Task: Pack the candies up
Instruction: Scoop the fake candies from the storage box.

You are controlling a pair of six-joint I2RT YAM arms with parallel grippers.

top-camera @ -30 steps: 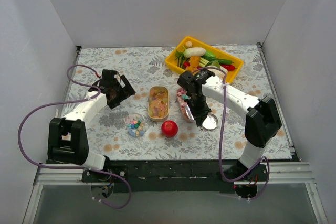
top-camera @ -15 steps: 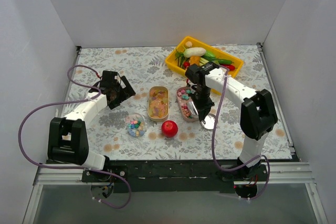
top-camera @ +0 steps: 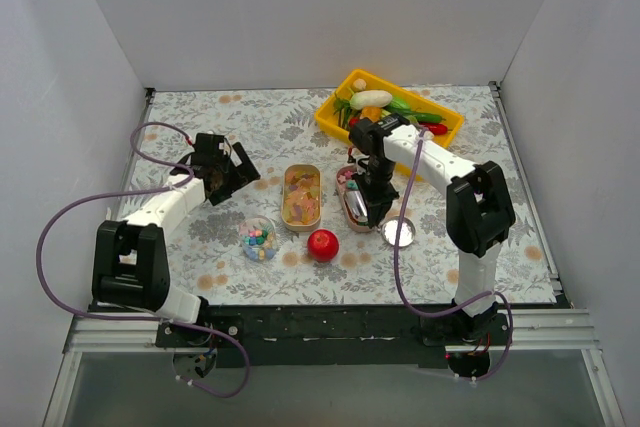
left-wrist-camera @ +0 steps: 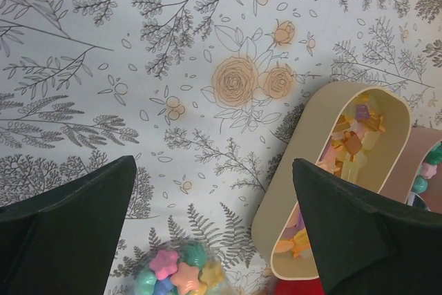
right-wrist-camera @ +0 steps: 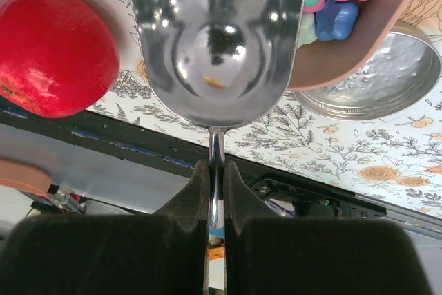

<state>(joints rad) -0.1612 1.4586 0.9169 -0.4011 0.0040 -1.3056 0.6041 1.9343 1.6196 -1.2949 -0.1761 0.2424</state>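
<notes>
- Amber, orange and pale yellow candies [top-camera: 301,197] fill the beige tin [top-camera: 302,168] in the middle of the tabletop [top-camera: 200,127]. A pink tin [top-camera: 346,182] lies just beside it on the right, and a red apple [top-camera: 322,244] is near its front.
- Left wrist view: the left gripper [left-wrist-camera: 213,164] stands wide open and empty. A clear cup [left-wrist-camera: 166,248] of pastel stars shows between its fingers, and the beige tin is by the right finger.
- Right wrist view: the right gripper [right-wrist-camera: 215,184] is closed on the handle of a metal scoop [right-wrist-camera: 214,39]. The scoop's bowl is between the red apple and the pink tin, with a round metal lid [right-wrist-camera: 376,77] beside.
</notes>
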